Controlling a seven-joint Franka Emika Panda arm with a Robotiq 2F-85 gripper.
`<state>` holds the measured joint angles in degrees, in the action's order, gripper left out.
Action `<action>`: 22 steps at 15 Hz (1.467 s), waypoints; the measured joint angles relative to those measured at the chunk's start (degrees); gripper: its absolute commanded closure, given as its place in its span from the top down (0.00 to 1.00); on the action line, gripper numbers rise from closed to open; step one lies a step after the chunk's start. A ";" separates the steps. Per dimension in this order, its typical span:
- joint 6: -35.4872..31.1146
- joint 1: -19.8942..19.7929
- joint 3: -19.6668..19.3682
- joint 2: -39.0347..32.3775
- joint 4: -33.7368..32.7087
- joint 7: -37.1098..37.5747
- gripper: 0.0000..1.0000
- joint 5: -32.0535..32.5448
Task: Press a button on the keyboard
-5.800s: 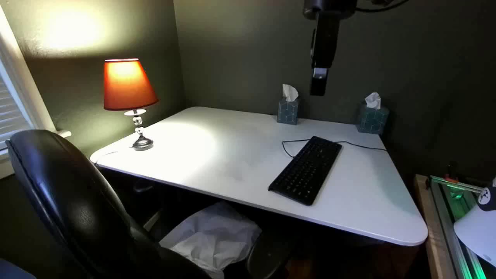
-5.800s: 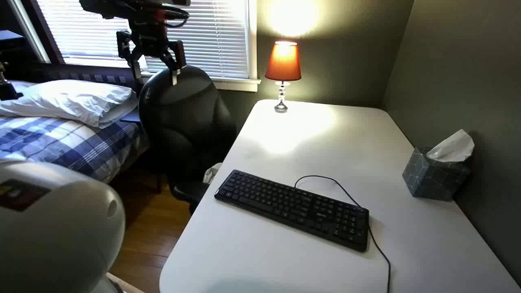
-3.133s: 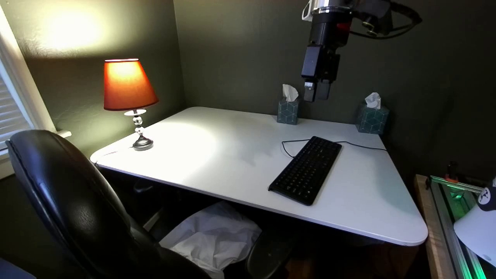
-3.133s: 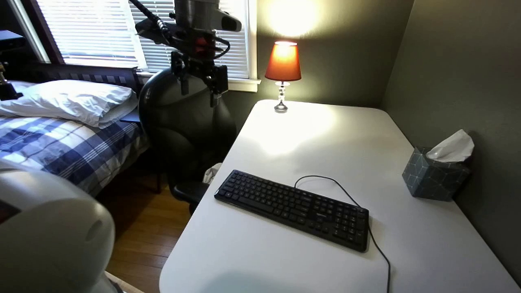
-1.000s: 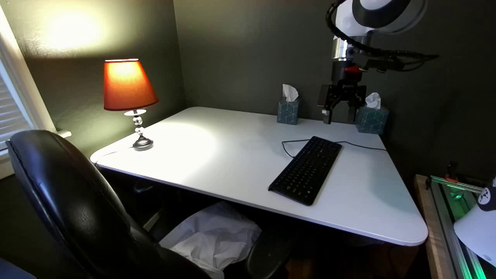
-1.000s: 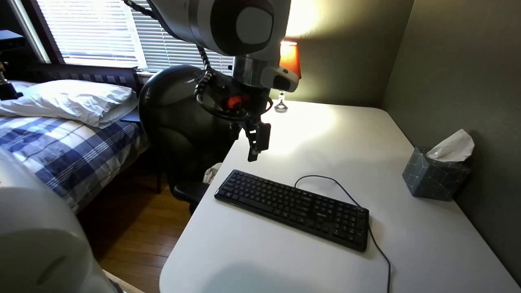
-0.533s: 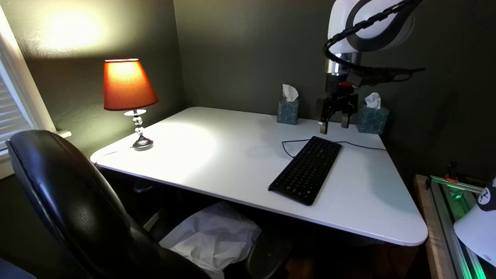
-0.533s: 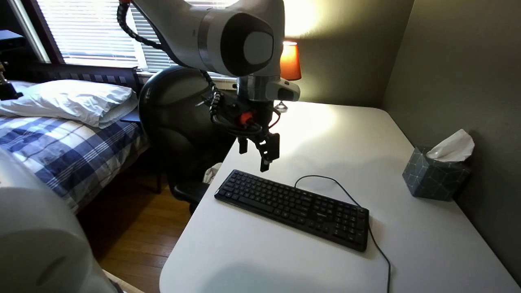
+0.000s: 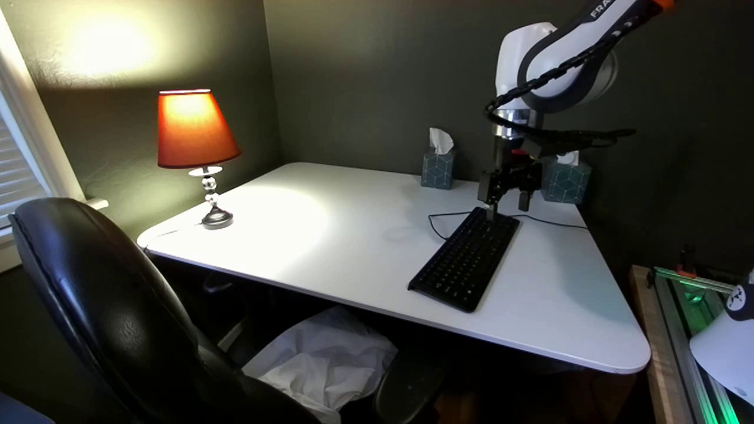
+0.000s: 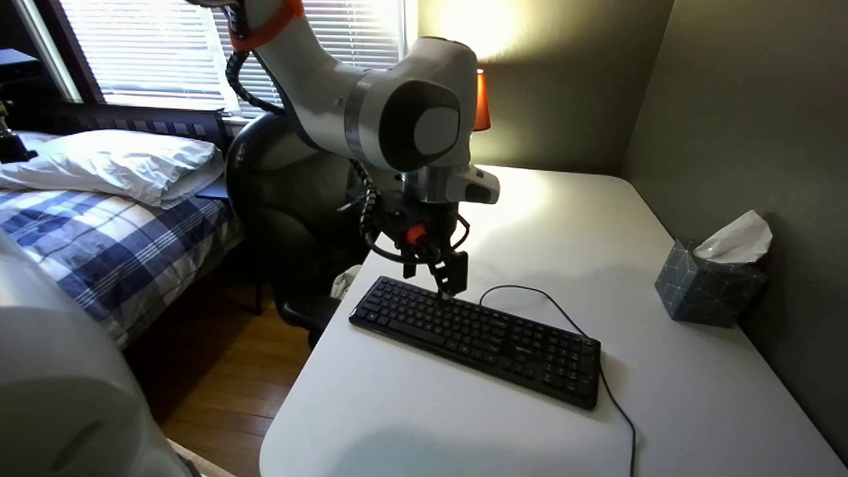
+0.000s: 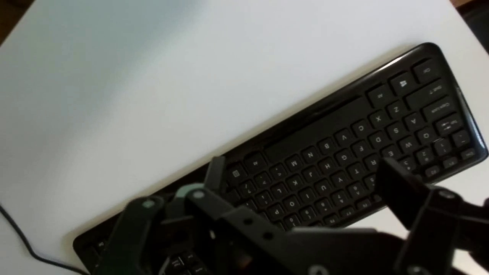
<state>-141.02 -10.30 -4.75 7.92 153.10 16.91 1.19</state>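
The black keyboard (image 9: 456, 265) lies flat on the white table, its thin dark cable running off behind it. It also shows in an exterior view (image 10: 477, 341) and fills much of the wrist view (image 11: 317, 168). My gripper (image 9: 507, 211) is open and empty, pointing down, low over the keyboard; it also shows in an exterior view (image 10: 426, 283). One fingertip overlaps the keys in both exterior views; whether it touches them I cannot tell. In the wrist view the open gripper (image 11: 302, 162) has its fingers wide apart with letter keys between them, and its body hides part of the keyboard.
The white table (image 9: 353, 235) carries an orange lamp (image 9: 197, 129) and two tissue boxes, one mid-back (image 9: 437, 171) and one (image 9: 566, 182) behind the gripper. A tissue box shows near the wall (image 10: 709, 285). A black chair (image 9: 106, 318) stands at the table's edge.
The arm has come down from high above the table to just over the keyboard, with the gripper turned on the way. The gripper stays open and the keyboard has not moved.
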 measured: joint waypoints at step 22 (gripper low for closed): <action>-9.69 -0.16 -3.14 -13.65 -2.53 -2.70 0.00 -9.83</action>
<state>-150.71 -10.46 -7.88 -5.73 150.57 14.21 -8.64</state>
